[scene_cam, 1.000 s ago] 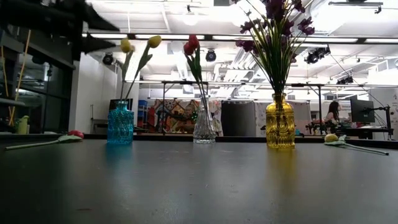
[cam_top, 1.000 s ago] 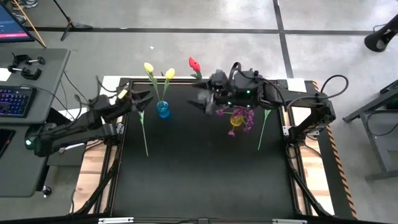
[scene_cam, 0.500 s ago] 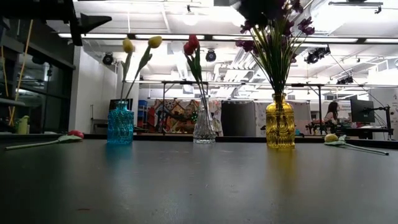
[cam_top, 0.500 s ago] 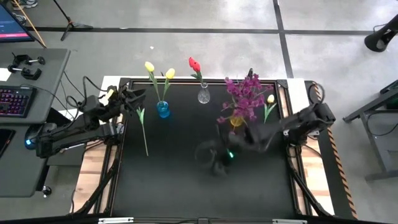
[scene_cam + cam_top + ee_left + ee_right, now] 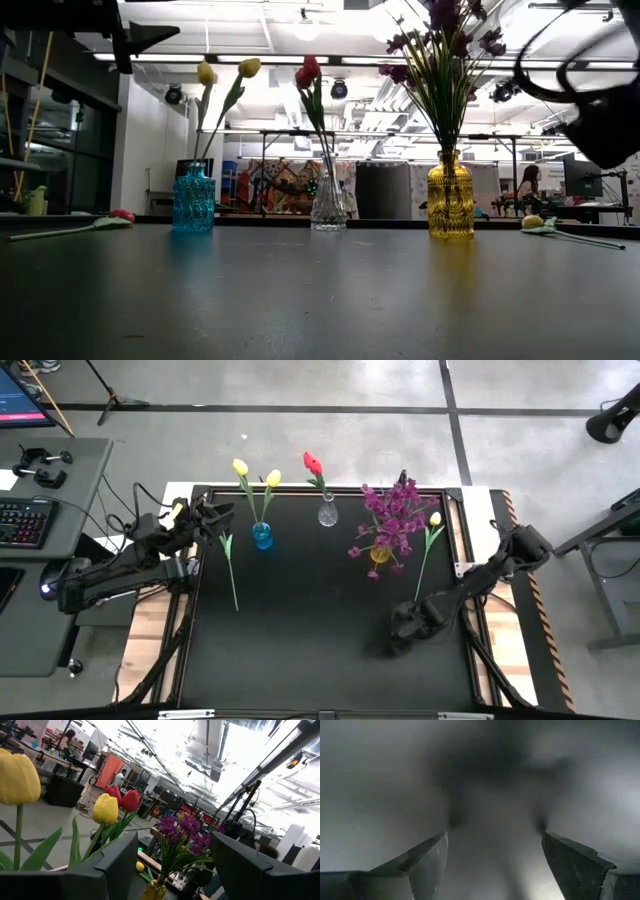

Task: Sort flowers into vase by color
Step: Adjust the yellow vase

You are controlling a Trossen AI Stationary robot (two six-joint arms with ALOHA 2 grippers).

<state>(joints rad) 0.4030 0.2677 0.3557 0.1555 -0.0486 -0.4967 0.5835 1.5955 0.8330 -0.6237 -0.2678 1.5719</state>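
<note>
A blue vase (image 5: 262,537) holds two yellow tulips (image 5: 240,467). A clear vase (image 5: 327,513) holds two red tulips (image 5: 312,463), and a yellow vase (image 5: 380,554) holds purple sprigs (image 5: 396,512). One loose flower (image 5: 231,575) lies on the table at the left, its red head (image 5: 121,214) at the far end. A loose yellow tulip (image 5: 434,518) lies at the right. My right gripper (image 5: 400,632) hangs open, pointing down, by the near end of that tulip's stem (image 5: 418,592). My left gripper (image 5: 217,515) is open and raised at the far left.
The three vases stand in a row along the table's far side (image 5: 330,493). A side desk with a keyboard (image 5: 22,522) stands left of the table. The dark tabletop (image 5: 300,630) is bare in the middle and toward the near edge.
My right gripper has swung from above the vases down toward the table's near right, tipping to point downward; its fingers stay apart. The purple sprigs now show uncovered in the yellow vase. My left gripper has risen a little and tipped upward.
</note>
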